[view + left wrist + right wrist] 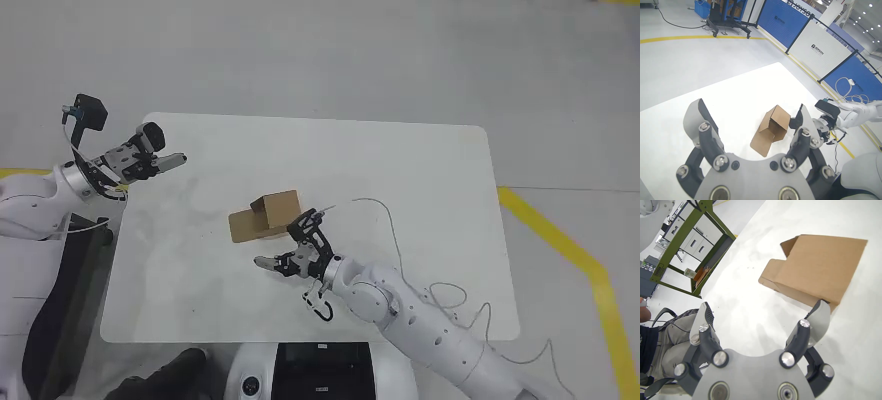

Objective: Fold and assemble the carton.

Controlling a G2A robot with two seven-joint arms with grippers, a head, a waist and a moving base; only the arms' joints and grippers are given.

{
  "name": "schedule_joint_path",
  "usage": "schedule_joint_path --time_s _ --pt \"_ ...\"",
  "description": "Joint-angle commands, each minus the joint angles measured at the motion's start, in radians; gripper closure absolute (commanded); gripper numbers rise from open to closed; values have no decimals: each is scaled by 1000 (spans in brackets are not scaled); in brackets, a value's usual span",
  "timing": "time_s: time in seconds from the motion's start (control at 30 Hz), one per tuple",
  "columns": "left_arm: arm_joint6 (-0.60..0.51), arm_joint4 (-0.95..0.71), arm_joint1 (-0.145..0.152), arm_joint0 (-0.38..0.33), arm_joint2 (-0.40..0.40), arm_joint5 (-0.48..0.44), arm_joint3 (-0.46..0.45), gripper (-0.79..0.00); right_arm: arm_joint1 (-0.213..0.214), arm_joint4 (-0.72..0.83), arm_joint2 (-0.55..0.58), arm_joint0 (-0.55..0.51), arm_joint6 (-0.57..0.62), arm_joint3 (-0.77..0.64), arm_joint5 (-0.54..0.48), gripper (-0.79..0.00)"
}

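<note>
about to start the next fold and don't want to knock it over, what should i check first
1. Carton sits on the table: ok.
2. Right gripper open beside the carton: ok.
3. Right finger touching the carton's corner: cannot tell.
4. Left gripper near enough to brace: not ok, open, off at a table corner.
5. Flap folded up: not ok, lies flat.
6. Cable apart from the carton: ok.

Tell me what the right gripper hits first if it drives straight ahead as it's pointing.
Most likely the carton: one finger of the open right gripper sits at its near corner; whether they touch is unclear.
</note>
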Motion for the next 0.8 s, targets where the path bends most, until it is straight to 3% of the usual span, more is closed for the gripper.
schedule_joint_path --time_s 0.0,0.37,0.57,0.77 --pt "0 0 0 0 0 0 0 -785 -5 3 7 16 -11 24 -11 -785" --pt "0 0 0 0 0 0 0 -785 -50 -47 6 132 -4 148 27 -785" --pt "0 0 0 0 0 0 0 -785 -74 -158 -24 143 48 119 221 -785" --pt "0 0 0 0 0 0 0 -785 -91 -238 -44 136 91 90 326 -785"
